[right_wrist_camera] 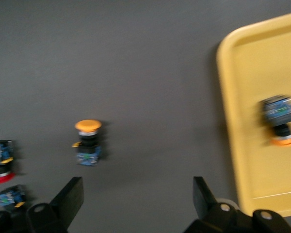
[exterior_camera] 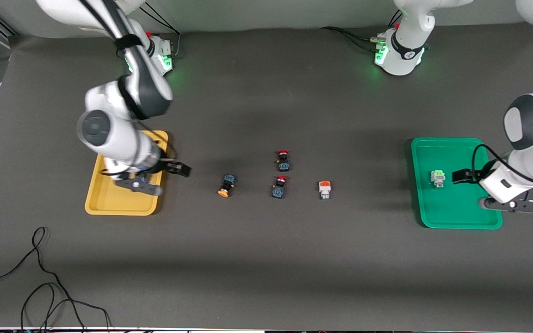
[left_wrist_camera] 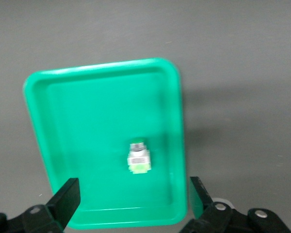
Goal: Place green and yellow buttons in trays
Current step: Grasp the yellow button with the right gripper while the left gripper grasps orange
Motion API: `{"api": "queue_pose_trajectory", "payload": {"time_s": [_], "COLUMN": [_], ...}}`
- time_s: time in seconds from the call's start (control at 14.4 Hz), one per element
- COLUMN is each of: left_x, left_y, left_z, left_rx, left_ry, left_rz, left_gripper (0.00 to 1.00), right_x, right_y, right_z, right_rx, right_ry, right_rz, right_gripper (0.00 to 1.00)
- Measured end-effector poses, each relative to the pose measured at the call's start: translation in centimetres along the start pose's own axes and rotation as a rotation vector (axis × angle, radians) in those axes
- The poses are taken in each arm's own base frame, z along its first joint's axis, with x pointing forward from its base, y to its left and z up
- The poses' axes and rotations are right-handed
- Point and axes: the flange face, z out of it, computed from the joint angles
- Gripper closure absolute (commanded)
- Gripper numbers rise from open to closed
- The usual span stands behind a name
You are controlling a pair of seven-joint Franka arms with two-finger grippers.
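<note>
A green-topped white button (exterior_camera: 438, 178) (left_wrist_camera: 138, 159) lies in the green tray (exterior_camera: 456, 208) (left_wrist_camera: 87, 121) toward the left arm's end. My left gripper (exterior_camera: 463, 175) (left_wrist_camera: 133, 196) hangs open over that tray, beside the button, holding nothing. A yellow-capped button (right_wrist_camera: 280, 119) lies in the yellow tray (exterior_camera: 114, 203) (right_wrist_camera: 252, 145) toward the right arm's end. My right gripper (exterior_camera: 179, 169) (right_wrist_camera: 138, 194) is open and empty over the bare table beside that tray. On the table between the trays lie another yellow-capped button (exterior_camera: 226, 185) (right_wrist_camera: 88, 141) and an orange-topped white button (exterior_camera: 325, 189).
Two red-capped buttons (exterior_camera: 283, 160) (exterior_camera: 279, 187) stand mid-table between the yellow-capped and orange-topped ones. Black cables (exterior_camera: 40, 277) loop on the table near the front camera at the right arm's end. The right arm's forearm hangs over the yellow tray.
</note>
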Motion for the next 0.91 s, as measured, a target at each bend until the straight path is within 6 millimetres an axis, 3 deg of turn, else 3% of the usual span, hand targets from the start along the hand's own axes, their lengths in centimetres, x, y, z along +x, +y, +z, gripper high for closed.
{"api": "queue_pose_trajectory", "payload": {"time_s": [0.35,0.56,0.7,0.91], "left_x": [1.7,1.2,0.1,-1.1], "left_y": [13.6,23.0,28.5,33.3], "left_z": [3.3,4.2,4.1,4.5], "left_rx": [-0.098,-0.097,-0.090,-0.091], "left_ry": [-0.027,-0.012,0.001,0.025], "left_rz": [0.077,0.044,0.036,0.008], "left_gripper": [0.00,0.00,0.00,0.00], "right_x": [0.9,0.2,-0.3,-0.5], "right_y": [-4.3,-6.0,-6.6,-6.6], "right_z": [8.4,12.9,14.6,15.8], "right_rx": [0.065,0.048,0.038,0.023], "right_ry": [0.005,0.042,0.049,0.043], "right_rz": [0.057,0.031,0.019,0.016], "right_gripper": [0.00,0.00,0.00,0.01]}}
